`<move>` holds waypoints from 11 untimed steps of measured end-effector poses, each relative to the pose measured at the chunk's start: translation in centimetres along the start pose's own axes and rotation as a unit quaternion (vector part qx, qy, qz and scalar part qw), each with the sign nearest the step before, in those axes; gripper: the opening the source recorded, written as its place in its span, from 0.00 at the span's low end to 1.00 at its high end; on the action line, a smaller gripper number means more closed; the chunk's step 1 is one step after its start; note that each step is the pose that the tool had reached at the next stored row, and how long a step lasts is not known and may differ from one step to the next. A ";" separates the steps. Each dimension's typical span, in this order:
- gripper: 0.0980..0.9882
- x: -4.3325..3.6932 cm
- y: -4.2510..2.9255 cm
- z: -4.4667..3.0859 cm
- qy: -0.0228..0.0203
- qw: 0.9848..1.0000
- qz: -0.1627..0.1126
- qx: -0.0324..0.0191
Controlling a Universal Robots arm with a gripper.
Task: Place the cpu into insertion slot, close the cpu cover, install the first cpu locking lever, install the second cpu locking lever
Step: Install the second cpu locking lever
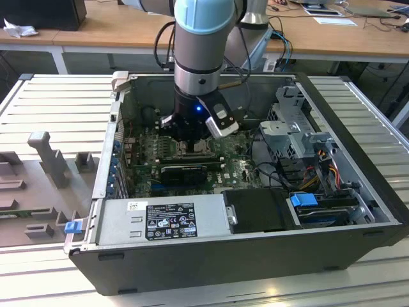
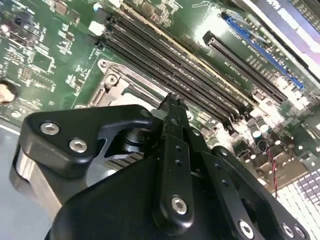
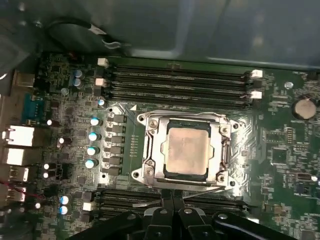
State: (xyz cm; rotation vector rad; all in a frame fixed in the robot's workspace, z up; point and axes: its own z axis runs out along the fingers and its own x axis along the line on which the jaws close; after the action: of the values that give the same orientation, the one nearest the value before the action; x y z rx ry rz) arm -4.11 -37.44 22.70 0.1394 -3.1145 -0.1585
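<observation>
In the first wrist view the cpu [image 3: 187,150] lies flat in the insertion slot [image 3: 142,120], its pale metal face showing through the window of the cpu cover [image 3: 151,150]. The cover is folded down around it. A thin metal locking lever [image 3: 205,191] runs along the socket edge nearest my gripper [image 3: 173,196]. The black fingers are shut together with nothing visible between them, their tips at that edge of the socket. In the second wrist view the gripper [image 2: 173,102] reaches a socket corner [image 2: 111,86]. The exterior view shows the gripper [image 1: 190,144] low over the motherboard.
Long black memory slots [image 3: 175,82] flank the socket on both sides. The board sits deep in an open computer case [image 1: 358,166], with a power supply [image 1: 160,220] along the near wall and a drive cage with cables [image 1: 294,125] toward the exterior view's right.
</observation>
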 end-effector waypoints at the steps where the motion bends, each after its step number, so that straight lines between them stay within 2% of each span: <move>1: 0.01 0.20 -0.04 0.57 0.001 1.000 -0.009 0.000; 2: 0.01 0.98 -0.13 1.01 0.001 1.000 -0.016 -0.009; 4: 0.01 1.40 -0.27 1.10 0.000 1.000 -0.016 -0.013; 6: 0.01 2.13 -0.47 1.26 -0.001 1.000 -0.016 -0.018; 8: 0.01 2.23 -0.82 1.40 -0.002 1.000 -0.017 -0.024; 9: 0.01 2.28 -1.08 1.49 -0.003 0.999 -0.017 -0.029; 11: 0.01 2.54 -1.78 1.57 -0.005 0.999 -0.017 -0.047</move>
State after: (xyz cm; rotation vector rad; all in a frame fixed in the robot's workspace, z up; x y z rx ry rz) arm -6.53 -39.27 20.99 0.1915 -3.1083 -0.3076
